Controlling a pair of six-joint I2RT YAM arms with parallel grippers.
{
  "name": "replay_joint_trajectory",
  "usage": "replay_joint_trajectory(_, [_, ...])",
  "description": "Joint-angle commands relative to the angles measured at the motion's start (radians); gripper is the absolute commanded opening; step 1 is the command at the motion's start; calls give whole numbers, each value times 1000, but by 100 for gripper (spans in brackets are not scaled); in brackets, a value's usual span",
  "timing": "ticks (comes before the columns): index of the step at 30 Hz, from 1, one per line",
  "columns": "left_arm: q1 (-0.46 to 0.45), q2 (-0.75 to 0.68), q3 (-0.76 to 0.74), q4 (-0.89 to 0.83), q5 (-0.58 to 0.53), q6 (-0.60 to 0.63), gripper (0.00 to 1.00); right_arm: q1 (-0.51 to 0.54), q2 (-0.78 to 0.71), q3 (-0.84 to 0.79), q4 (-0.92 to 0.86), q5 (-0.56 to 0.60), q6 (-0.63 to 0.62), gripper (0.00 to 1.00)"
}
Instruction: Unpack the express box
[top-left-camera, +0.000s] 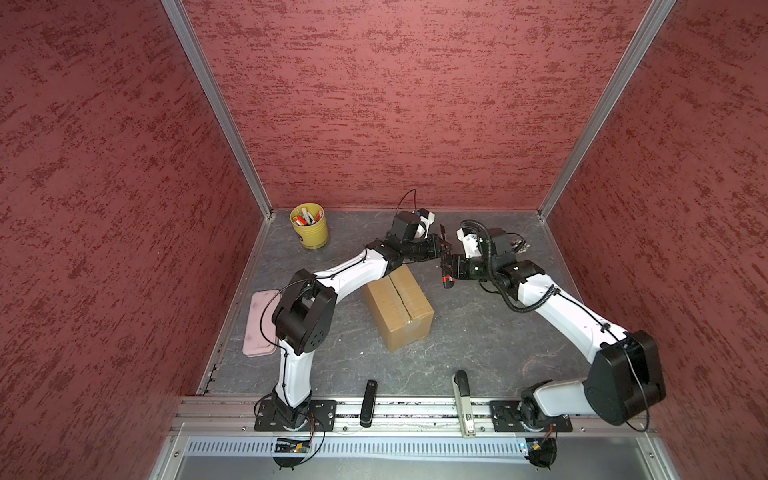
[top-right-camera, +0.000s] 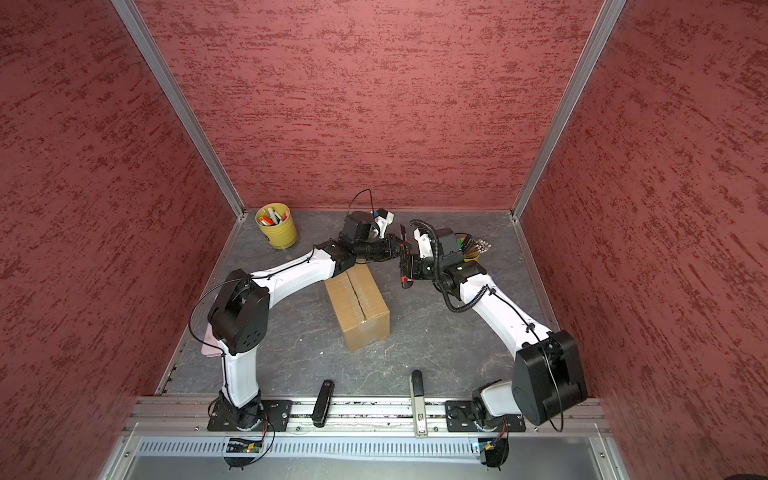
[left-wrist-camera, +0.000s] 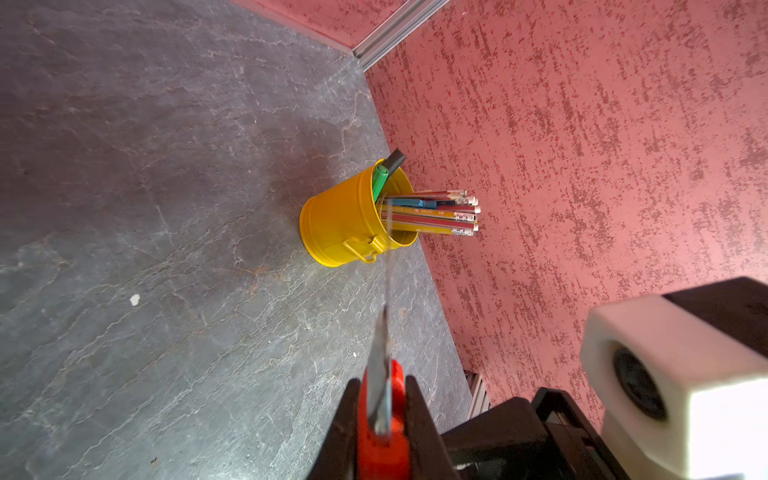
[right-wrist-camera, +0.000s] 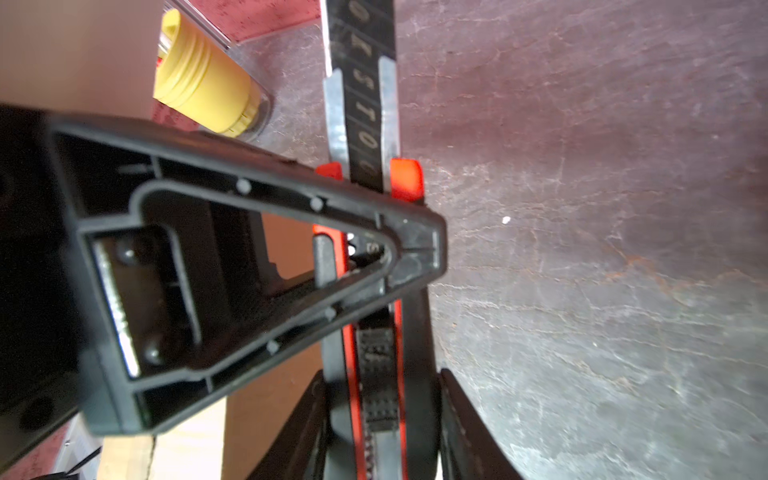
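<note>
The express box, a brown carton with its top flaps closed along the centre seam, lies mid-table in both top views. Above its far end both grippers meet on a red-and-black utility knife. My left gripper is shut on the knife's red front end, and the blade sticks out past its fingers. My right gripper is opening around the knife's handle. The left gripper's black finger crosses the right wrist view, with brown cardboard behind it.
A yellow cup of pens stands at the back left. A second yellow cup with pencils stands by the back wall behind the right arm. A pink tray lies at the left edge. A black stapler and a grey tool lie at the front.
</note>
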Motion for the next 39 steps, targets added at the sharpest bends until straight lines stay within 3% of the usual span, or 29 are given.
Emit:
replay_joint_trajectory(1, [28, -61, -29, 79, -7, 1, 0, 6, -39, -13, 109, -42, 45, 45])
replay_joint_trajectory(9, [92, -136, -115, 197, 13, -58, 0, 5, -77, -55, 193, -59, 90, 52])
replay_joint_trajectory(18, [157, -212, -208, 378, 35, -187, 0, 6, -109, -142, 455, -89, 252, 55])
replay_joint_trajectory(27, [158, -203, -279, 628, -30, -314, 0, 17, -38, -189, 783, -158, 417, 57])
replay_joint_trajectory(39, [141, -143, -270, 804, -51, -433, 0, 39, 42, -170, 941, -189, 496, 61])
